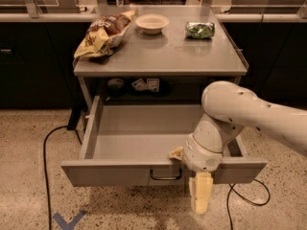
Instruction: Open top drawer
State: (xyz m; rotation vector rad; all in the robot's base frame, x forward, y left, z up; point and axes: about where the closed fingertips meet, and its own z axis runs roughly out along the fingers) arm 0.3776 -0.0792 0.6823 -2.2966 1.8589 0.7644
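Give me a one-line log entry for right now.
drawer: pulled out | handle: free | tool: astride drawer front, right of handle, pointing down

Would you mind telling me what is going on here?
The robot's arm is working at the top drawer of a grey table; the drawer stands pulled far out. The gripper straddles the drawer front, beside its handle. A chip bag, bowl and green packet sit on top.

The white, rounded robot arm is extended in from the right and bent down over the front right part of the grey metal top drawer. Its thick wrist is laid against that drawer's front edge. The cream two-finger gripper is pointed down at a slant, astride the drawer's front, right of centre.
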